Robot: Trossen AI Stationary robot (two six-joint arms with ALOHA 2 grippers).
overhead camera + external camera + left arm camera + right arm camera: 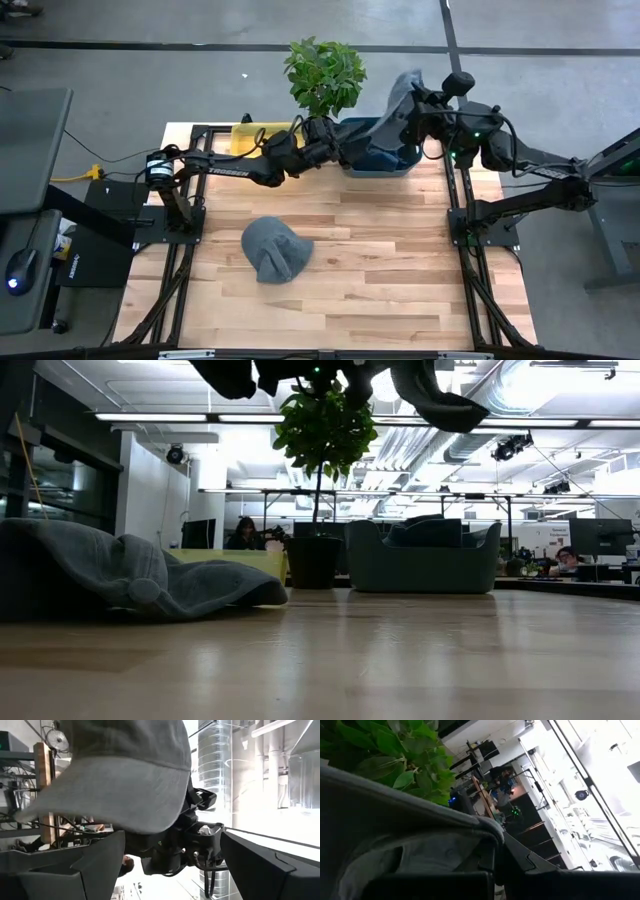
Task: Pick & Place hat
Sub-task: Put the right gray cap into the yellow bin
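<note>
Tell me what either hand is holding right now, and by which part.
The right hand is shut on a grey hat, pinching its fabric edge above the blue bin. The left hand is open beside it, holding nothing.

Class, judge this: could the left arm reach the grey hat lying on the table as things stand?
Probably yes. The left claw is open and empty near the bin, and bare table surrounds the grey hat.

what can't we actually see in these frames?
- High view: contents of the blue bin, covered by both arms and the held hat.
- Low view: both grippers, cut off by the top edge.
- Right wrist view: right gripper fingertips, buried in hat fabric.
- Left wrist view: what's behind the hat's brim, which covers part of the frame.
</note>
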